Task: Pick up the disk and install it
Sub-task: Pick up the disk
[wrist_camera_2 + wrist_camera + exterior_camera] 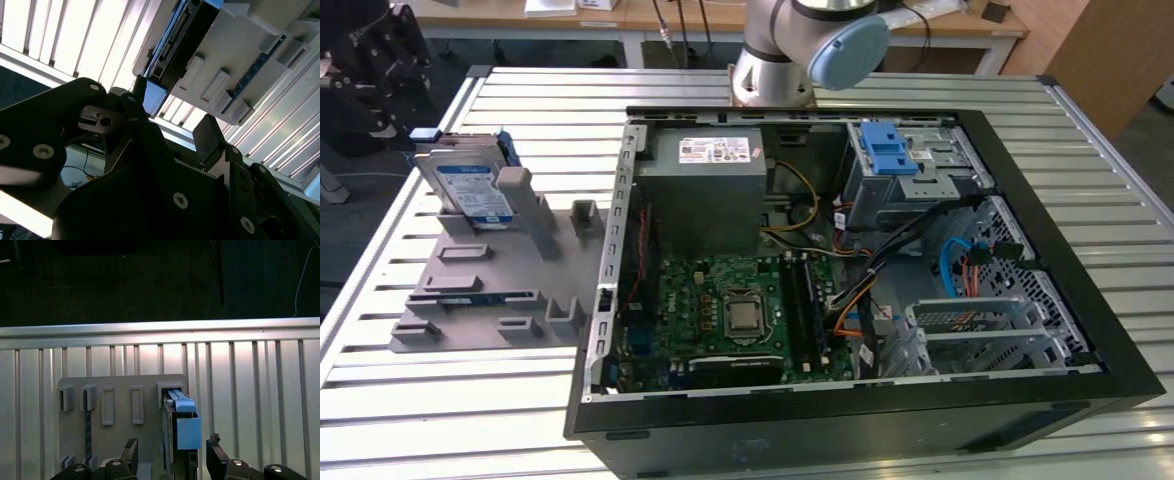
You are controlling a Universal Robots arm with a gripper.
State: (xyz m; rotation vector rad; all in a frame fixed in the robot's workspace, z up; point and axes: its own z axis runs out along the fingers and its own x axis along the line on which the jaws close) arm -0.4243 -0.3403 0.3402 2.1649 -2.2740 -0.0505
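Your disk [186,430] stands on edge in its slot, right between the two fingers [131,452] in the first wrist view, its blue rail end facing the camera. The gripper [173,447] is spread wide: one finger sits off each flat face of the disk with a clear gap on both sides, and neither touches it. In the second wrist view the same disk [172,47] shows just past the tip of the dark fingers [142,107], with its blue tab nearest them. The disk is seated in a grey slotted rack [121,437], which runs away from the fingers to one side with several bare slots and a thin dark strip in one of them. Rack and disk rest on a slatted metal table [250,390] that ends near the fingers on one side. In the exterior view you see the disk [467,188] upright at the far end of the rack [467,300], and an open computer case [854,432] just beside the rack, farther from the fingers than the disk. Inside it, a silver cage with a blue latch [891,152] sits in a far corner.
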